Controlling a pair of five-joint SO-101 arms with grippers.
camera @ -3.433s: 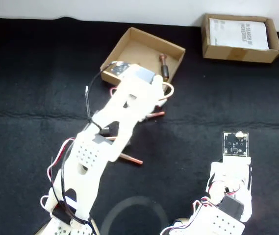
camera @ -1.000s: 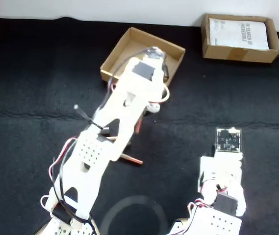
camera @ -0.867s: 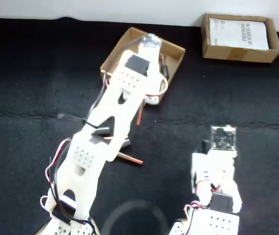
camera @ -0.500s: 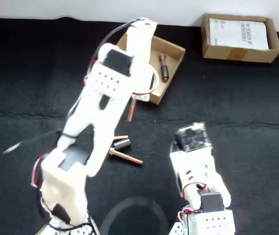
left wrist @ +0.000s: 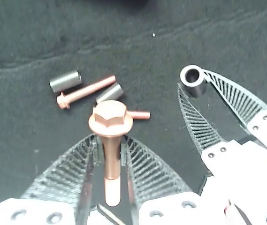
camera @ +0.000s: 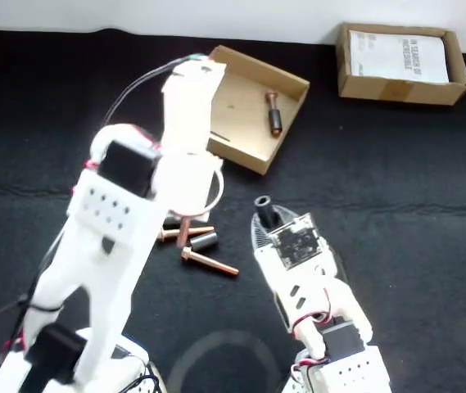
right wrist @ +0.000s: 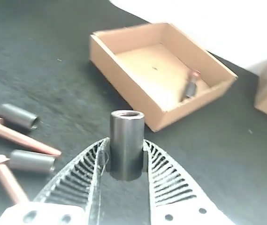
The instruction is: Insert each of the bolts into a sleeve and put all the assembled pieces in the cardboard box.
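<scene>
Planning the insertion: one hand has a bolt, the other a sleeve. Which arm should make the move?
Left, I'd say. The left hand grips a bolt by its shank, and the right hand holds a sleeve upright with its bore open, a ready target to keep steady.

There are three loose bolts: the held bolt in the left fingers, plus the long bolt and the half-hidden bolt on the table. There are three bare sleeves: the held sleeve in the right fingers, plus the outer sleeve and the middle sleeve on the table. One assembled piece lies in the cardboard box, and a second box makes two.
</scene>
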